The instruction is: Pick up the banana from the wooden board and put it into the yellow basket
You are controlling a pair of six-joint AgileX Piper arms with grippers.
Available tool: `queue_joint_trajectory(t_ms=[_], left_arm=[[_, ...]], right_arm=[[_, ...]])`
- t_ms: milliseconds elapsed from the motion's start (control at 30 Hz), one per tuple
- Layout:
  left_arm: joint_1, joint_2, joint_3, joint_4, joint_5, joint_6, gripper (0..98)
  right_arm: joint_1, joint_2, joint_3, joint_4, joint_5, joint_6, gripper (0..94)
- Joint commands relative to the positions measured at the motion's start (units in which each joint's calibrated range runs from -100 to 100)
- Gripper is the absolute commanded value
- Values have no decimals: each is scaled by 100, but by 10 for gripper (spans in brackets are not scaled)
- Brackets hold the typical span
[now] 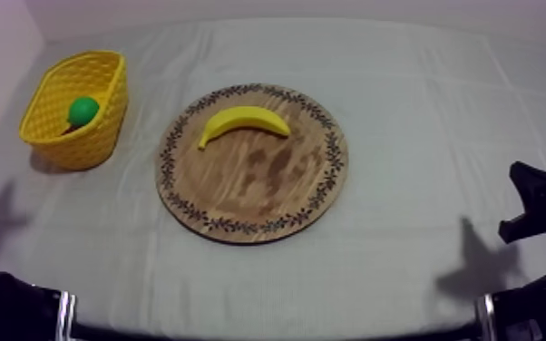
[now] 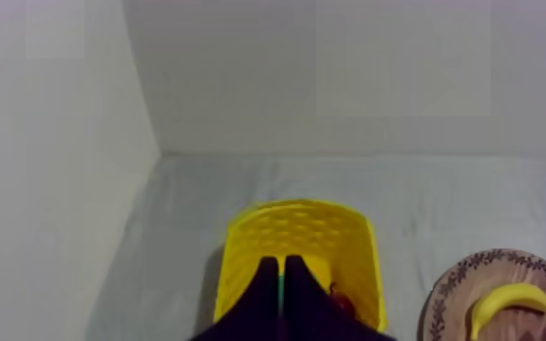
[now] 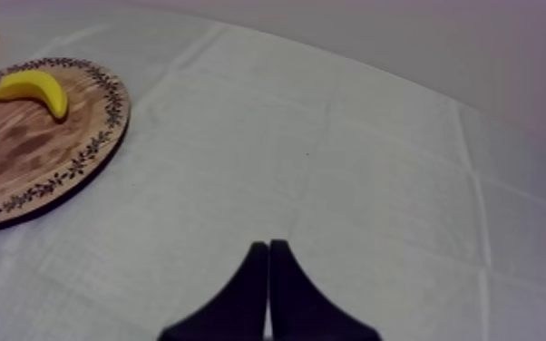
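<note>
Far left, low at the counter's edge, the left arm [image 1: 4,310] sits dark. From its own cam the left tool [image 2: 280,265] is a narrow wedge, fingers pressed together w/ nothing btwn them, pointing at the near wall of the yellow basket [image 1: 104,136]. The basket stands at the left side of the counter [image 1: 422,118], close to the wall, w/ a round green toy fruit [image 1: 83,111] lying inside. Just right of it, apart from it, the round wooden board [image 1: 268,186] w/ its patterned rim lies flat about mid-counter. The banana [image 1: 243,121] rests on the board's far-left part, near the rim, curved w/ both ends toward the near side, untouched by either tool. Right of the board is bare cloth, creased in squares. At the far right edge the right arm [image 1: 544,204] hangs, well apart from the board. Its right tool [image 3: 268,247] is also narrow, fingers together on nothing, over plain cloth, banana and board off beyond it.
</note>
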Motion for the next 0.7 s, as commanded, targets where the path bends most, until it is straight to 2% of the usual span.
queue_joint_trajectory(t_ms=[0,267,500,667], left_arm=[[124,778,-1238,-9,318,-102,0],[582,2032,-2985,21,1286,-227,0],[720,2809,-4051,372,1697,-321,0],[861,3240,-4491,477,1984,-354,0]], right_arm=[[0,0,-3,0,-2,1,3],[0,0,-3,0,-2,1,3],[0,0,-3,0,-2,1,3],[0,0,-3,0,-2,2,3]])
